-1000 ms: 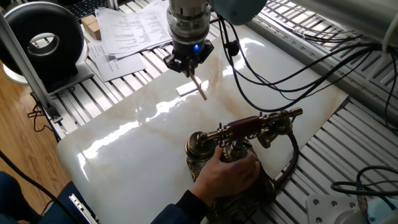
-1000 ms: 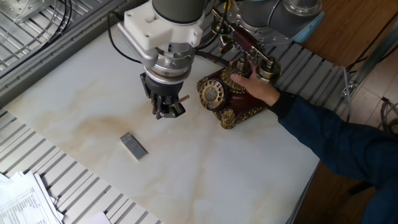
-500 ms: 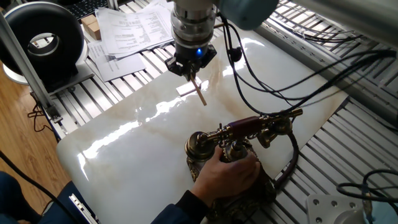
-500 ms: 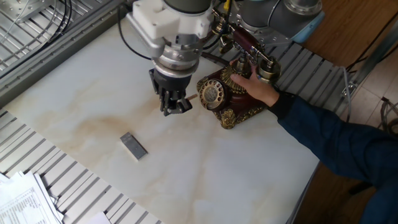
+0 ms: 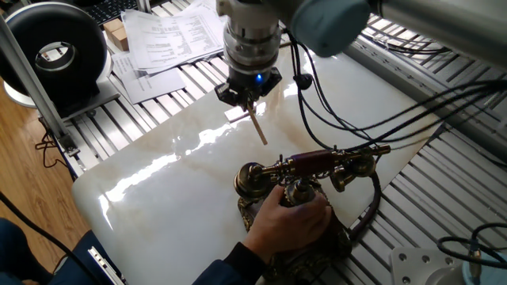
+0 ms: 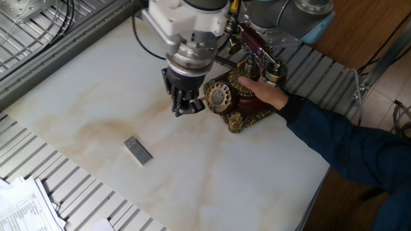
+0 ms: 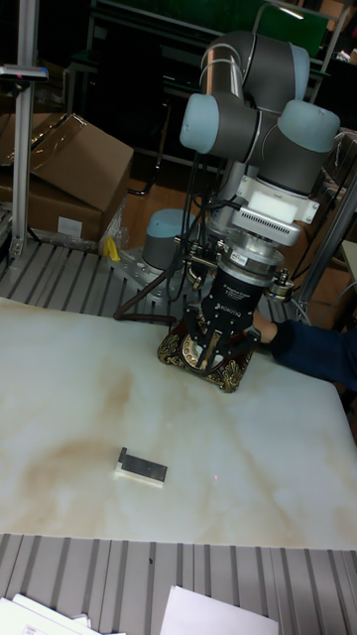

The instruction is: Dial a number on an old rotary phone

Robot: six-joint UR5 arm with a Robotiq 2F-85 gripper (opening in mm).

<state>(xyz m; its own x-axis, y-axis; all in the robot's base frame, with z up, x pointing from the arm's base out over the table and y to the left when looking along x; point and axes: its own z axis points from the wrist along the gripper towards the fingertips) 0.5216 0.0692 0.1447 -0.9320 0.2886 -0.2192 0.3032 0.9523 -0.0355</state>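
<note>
The old rotary phone (image 5: 295, 194) stands at the near right of the white table, its maroon-barred handset (image 5: 317, 164) lying across the cradle. In the other fixed view its round dial (image 6: 218, 95) faces the gripper. A person's hand (image 5: 289, 220) holds the phone's body. My gripper (image 5: 248, 96) hangs just behind the phone, shut on a thin pale wooden stick (image 5: 258, 127) that slants down towards it. From the other side, the gripper (image 6: 187, 108) sits just left of the dial. In the tall view the gripper (image 7: 211, 347) covers most of the phone (image 7: 234, 375).
A small grey block (image 6: 138, 149) lies on the marble top (image 6: 77, 109) left of the gripper. The person's blue-sleeved arm (image 6: 347, 147) reaches in from the right. Papers (image 5: 170, 36) and a black round device (image 5: 55, 49) sit beyond the far edge. Cables (image 5: 356, 119) hang over the table.
The gripper has carried the stick steadily closer to the phone, and now stands right beside the dial. The phone and the hand on it have stayed put.
</note>
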